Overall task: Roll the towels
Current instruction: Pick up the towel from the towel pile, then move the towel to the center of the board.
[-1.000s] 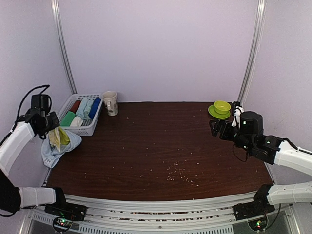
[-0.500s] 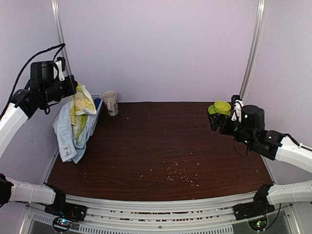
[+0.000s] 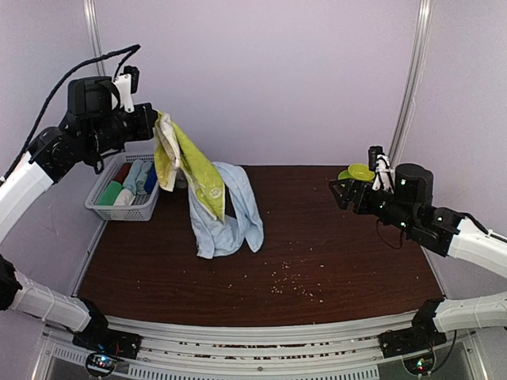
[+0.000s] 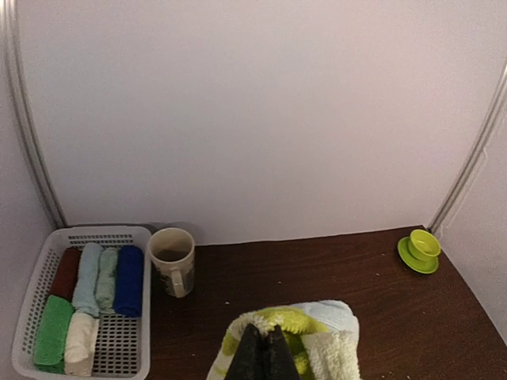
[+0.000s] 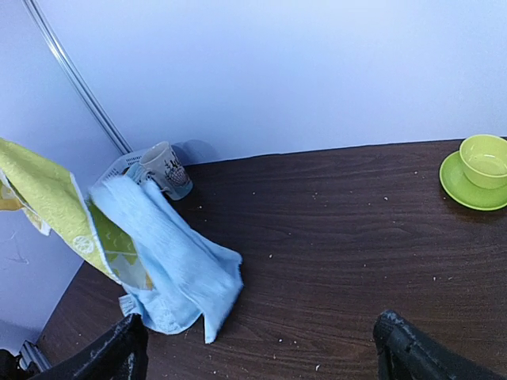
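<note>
Your left claw is pinched on the soft yellow-green printed towel and long pale blue towel, which hang with tails on the dark wooden worktop. Right claw wide, empty. Likely step: laying out; next, spread them flat

Bright, even, diffuse light; shadows soft and faint. Small shadow behind mug on wall. Slight sheen on table. Near lens, right gripper dark, out of focus.
</note>
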Available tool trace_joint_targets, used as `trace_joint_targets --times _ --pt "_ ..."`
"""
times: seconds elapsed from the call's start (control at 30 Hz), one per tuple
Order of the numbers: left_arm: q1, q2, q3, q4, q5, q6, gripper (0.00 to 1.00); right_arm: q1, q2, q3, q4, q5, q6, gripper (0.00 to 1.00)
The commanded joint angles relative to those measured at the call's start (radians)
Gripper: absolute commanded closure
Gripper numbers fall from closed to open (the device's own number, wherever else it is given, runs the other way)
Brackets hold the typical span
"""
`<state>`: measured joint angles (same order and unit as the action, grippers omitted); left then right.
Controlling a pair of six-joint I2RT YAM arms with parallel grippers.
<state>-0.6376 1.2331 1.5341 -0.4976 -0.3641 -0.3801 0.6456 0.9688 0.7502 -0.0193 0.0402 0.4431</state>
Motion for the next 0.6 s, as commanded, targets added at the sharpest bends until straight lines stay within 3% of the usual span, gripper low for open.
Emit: trace_joint_targets --times 0.0,0.13,0.3,0.57 --pt "0.0 -0.148 -0.015 0.0 -0.487 0.0 1.0 0.008 -0.003 -0.016 0.039 -0.004 -0.022 0.0" --pt "0.0 -0.275 -0.056 0.029 -0.598 0.041 1.0 0.009 0.065 -0.01 0.068 -0.018 -0.011 0.0" --pt "0.0 -0.292 -0.073 -0.074 -0.488 -0.018 1.0 0.071 0.247 0.057 0.086 -0.007 0.008 0.0" --pt "0.0 -0.394 -0.286 -0.09 -0.323 -0.116 1.0 0.338 0.71 0.473 -0.164 0.289 -0.152 0.0"
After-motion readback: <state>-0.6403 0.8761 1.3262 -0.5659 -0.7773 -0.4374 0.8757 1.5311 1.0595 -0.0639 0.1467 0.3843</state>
